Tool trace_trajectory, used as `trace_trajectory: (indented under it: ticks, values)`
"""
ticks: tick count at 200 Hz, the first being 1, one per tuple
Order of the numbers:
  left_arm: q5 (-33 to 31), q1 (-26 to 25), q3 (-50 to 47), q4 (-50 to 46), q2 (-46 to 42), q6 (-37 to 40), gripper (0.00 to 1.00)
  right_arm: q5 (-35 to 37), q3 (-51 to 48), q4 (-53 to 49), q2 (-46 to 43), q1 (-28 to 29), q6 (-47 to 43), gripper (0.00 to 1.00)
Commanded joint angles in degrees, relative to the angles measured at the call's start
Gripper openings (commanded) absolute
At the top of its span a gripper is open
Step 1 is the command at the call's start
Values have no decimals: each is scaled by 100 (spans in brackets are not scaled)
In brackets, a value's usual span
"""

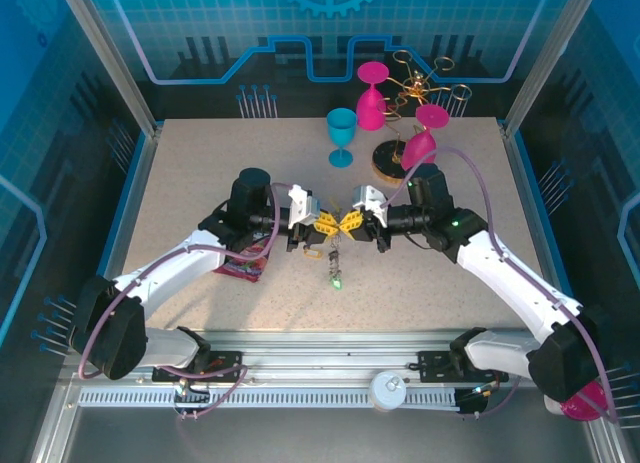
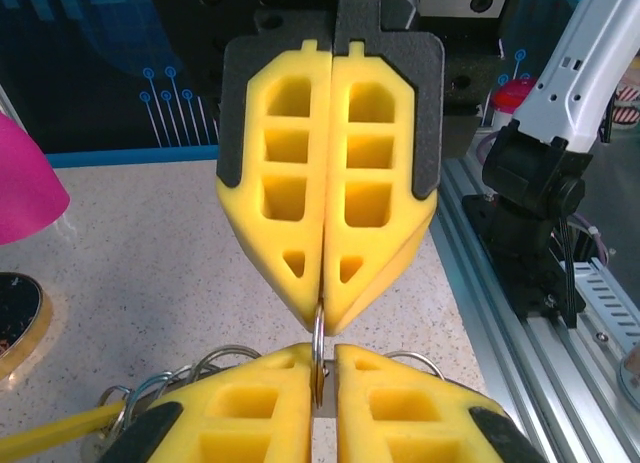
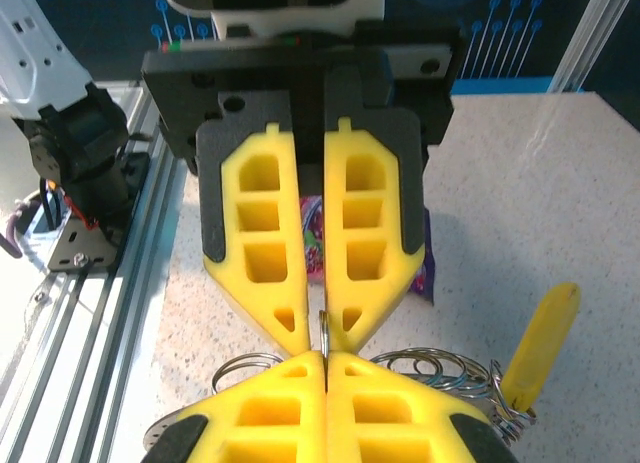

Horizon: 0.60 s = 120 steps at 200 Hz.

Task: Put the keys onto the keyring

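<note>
The keyring (image 2: 318, 355) shows edge-on at the lower centre of the left wrist view, a thin grey metal line standing upright. Small bright wire loops (image 3: 432, 367) fan out from its rim on both sides. A long yellow plastic tag (image 3: 541, 341) hangs off those loops at the lower right of the right wrist view. The keys (image 1: 336, 263) hang as a small cluster just below the centre of the top view, a green tag (image 1: 337, 280) lowest (their metal blades are too small to make out). The pads (image 2: 375, 183) are yellow foam cut with square pockets, on black backing. The right gripper (image 1: 350, 221) is clenched on the ring's edge, pads pressed flush. The left gripper (image 1: 326, 223), tip to tip with it, stands slightly parted, a narrow slit with the ring inside. Beneath lies the speckled beige table (image 1: 200, 183).
</note>
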Motion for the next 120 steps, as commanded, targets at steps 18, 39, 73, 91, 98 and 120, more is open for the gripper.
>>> trace_trajectory:
  ticks: [18, 39, 73, 91, 98, 120]
  values:
    - [124, -51, 365, -542, 0, 351, 3, 131, 416, -668, 96, 197, -378, 0]
    - [162, -67, 413, -577, 55, 353, 0, 113, 549, -793, 146, 282, -407, 0]
    - [145, -73, 432, -703, 49, 486, 0, -9, 610, -652, 50, 290, -262, 0]
    - [120, -75, 287, -333, -19, 356, 0, 173, 331, -86, -145, 196, 105, 19]
    - [90, -71, 172, -29, -58, 234, 0, 162, 103, 245, -289, 115, 236, 32]
    - [78, -77, -215, 1134, -139, -405, 0, 131, -665, 1339, -735, -93, 585, 38]
